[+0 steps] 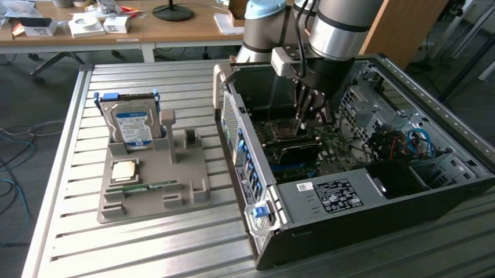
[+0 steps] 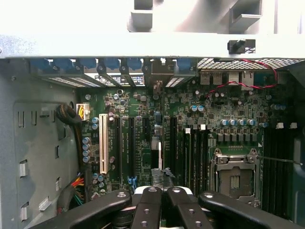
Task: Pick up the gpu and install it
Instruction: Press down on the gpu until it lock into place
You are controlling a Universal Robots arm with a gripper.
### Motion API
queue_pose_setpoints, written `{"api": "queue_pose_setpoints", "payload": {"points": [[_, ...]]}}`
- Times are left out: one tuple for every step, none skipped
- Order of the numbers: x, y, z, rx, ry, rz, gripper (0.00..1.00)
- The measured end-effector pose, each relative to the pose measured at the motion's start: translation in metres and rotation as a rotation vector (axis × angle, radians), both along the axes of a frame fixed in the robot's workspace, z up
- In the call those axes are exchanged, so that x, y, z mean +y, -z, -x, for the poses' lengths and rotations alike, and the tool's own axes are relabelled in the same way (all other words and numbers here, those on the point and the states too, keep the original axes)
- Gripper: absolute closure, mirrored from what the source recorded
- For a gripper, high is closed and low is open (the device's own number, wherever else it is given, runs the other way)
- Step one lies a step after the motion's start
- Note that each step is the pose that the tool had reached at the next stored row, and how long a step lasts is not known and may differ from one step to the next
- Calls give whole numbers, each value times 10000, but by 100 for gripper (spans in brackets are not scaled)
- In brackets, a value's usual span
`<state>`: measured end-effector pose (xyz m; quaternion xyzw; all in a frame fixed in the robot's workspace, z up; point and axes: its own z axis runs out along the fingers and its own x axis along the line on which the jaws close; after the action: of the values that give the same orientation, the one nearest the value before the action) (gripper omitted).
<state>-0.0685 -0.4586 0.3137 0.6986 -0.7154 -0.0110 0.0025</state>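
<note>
At the exterior view's centre, the tool is shut and empty; misaligned, the motherboard [image 2: 214,109] could be scraped

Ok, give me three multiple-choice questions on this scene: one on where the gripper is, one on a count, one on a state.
1. Where is the gripper?
A. on the floor
B. inside the open computer case
C. above the wooden desk

2. How many parts sit on the grey holder?
A. one
B. three
C. five

3. How is the hard drive placed?
A. upright on its edge
B. lying flat
C. hanging from the arm

Answers:
1 B: the arm reaches down into the case, over the motherboard.
2 B: the hard drive, a processor and a memory stick are on it.
3 A: it stands in a slot at the holder's far end, label facing out.
</note>
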Motion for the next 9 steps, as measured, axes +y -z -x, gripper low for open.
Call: {"api": "queue_pose_setpoints", "payload": {"points": [[0, 0, 0, 0, 0, 0, 89], [0, 0, 0, 0, 0, 0, 89], [0, 0, 0, 0, 0, 2, 89], [0, 3, 0, 1, 0, 2, 89], [0, 8, 0, 0, 0, -1, 89], [0, 13, 0, -1, 0, -1, 89], [0, 19, 0, 0, 0, -1, 89], [0, 25, 0, 0, 0, 0, 89], [0, 33, 0, 0, 0, 0, 89]]}}
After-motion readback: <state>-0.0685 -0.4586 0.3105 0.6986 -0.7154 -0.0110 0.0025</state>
